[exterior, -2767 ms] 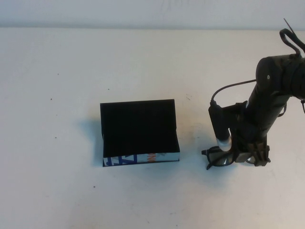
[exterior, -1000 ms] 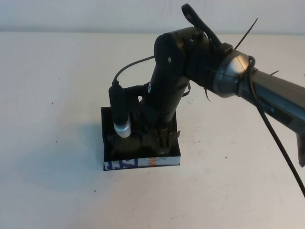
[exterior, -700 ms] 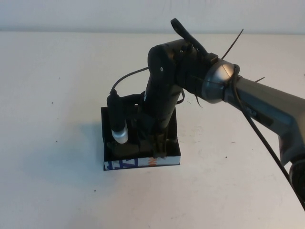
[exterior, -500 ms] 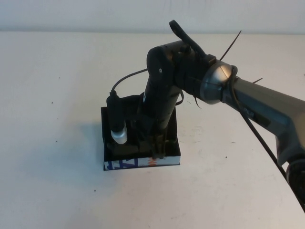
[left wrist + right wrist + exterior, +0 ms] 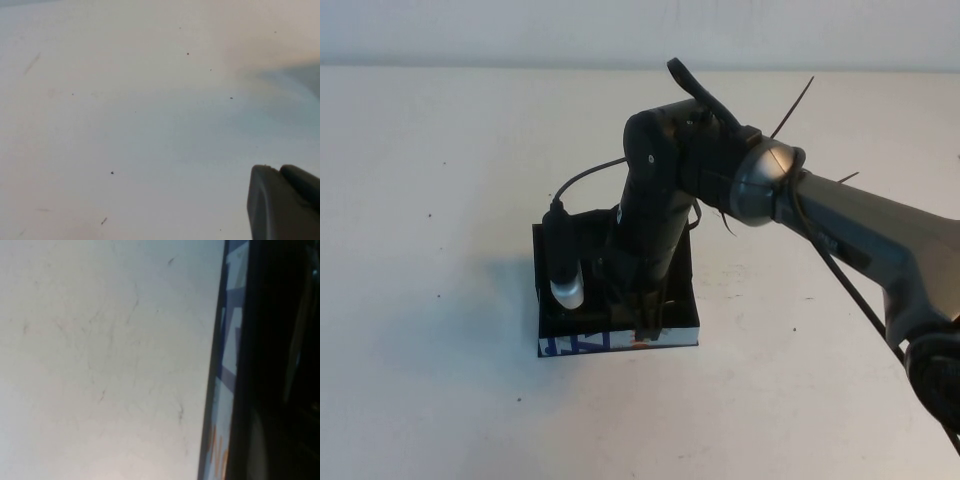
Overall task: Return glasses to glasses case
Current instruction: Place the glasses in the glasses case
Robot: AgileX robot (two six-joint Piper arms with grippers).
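Note:
The glasses case point(image 5: 610, 341) stands open in the middle of the table, its white front edge with blue and orange print facing me. My right gripper point(image 5: 642, 322) reaches down into the case near its front right and is shut on the glasses, which are almost wholly hidden by the arm and the black lining. The right wrist view shows the printed front edge point(image 5: 227, 365) beside the dark inside of the case. My left gripper point(image 5: 277, 169) hangs over bare table in the left wrist view, away from the case, its dark fingers together.
The right arm point(image 5: 840, 225) stretches across from the right side, covering the case's lid. Its wrist camera point(image 5: 565, 265) hangs over the left part of the case. White tabletop point(image 5: 430, 200) lies all around.
The right gripper carried the glasses from the table at the right over to the case. Over the last second it sank lower into the case and shifted slightly left.

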